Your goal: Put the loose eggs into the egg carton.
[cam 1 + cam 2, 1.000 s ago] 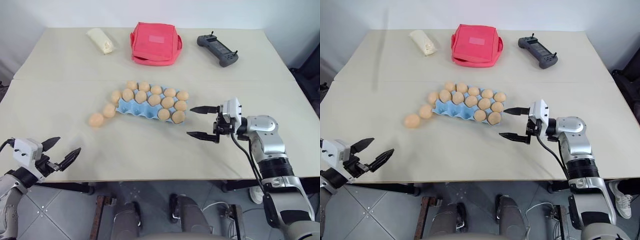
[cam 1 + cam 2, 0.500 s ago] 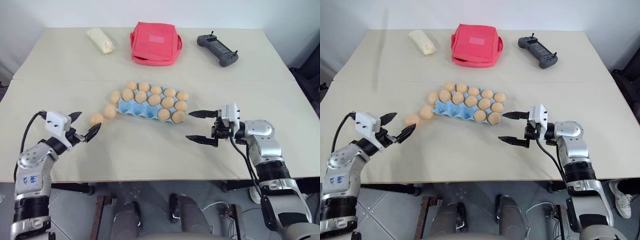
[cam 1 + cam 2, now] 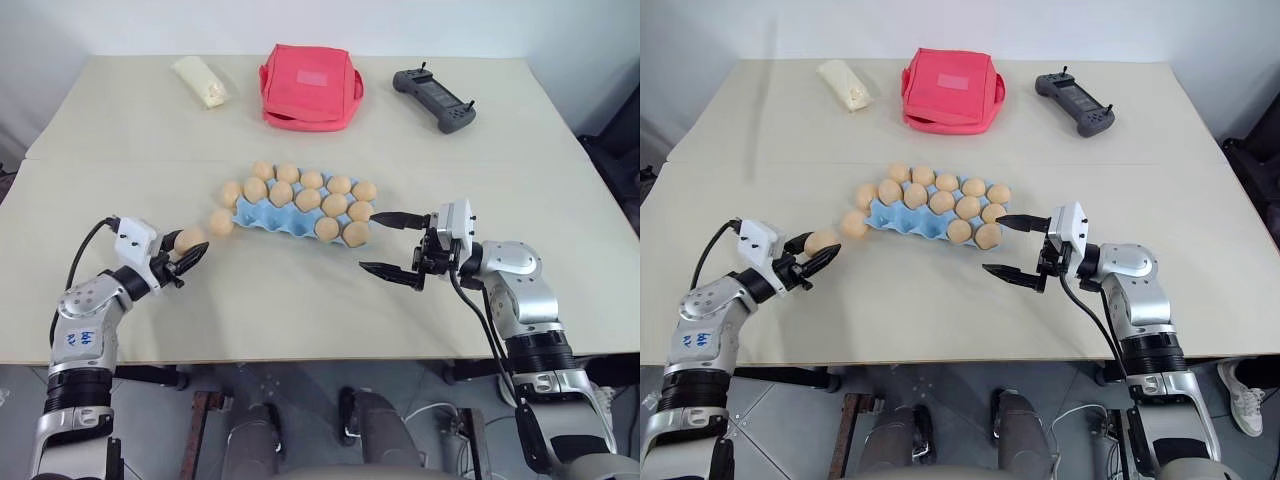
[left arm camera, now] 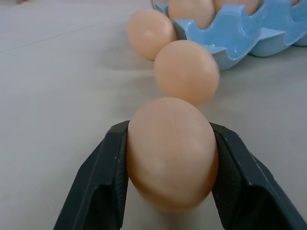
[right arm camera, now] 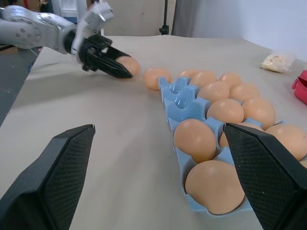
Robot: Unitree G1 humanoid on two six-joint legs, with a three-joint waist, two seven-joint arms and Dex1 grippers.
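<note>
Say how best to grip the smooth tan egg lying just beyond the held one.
Probably pinch the free egg across its round middle, fingers level, from the robot's left over bare table, like the held egg; the light blue moulded carton crowds its right.

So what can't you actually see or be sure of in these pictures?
- Empty cups in the egg carton: eye views are too small to count them; in the right wrist view eggs hide the far rows.
- Underside of the egg in the left tool: its fingers cover the sides, so whether it has left the table is unclear.
</note>
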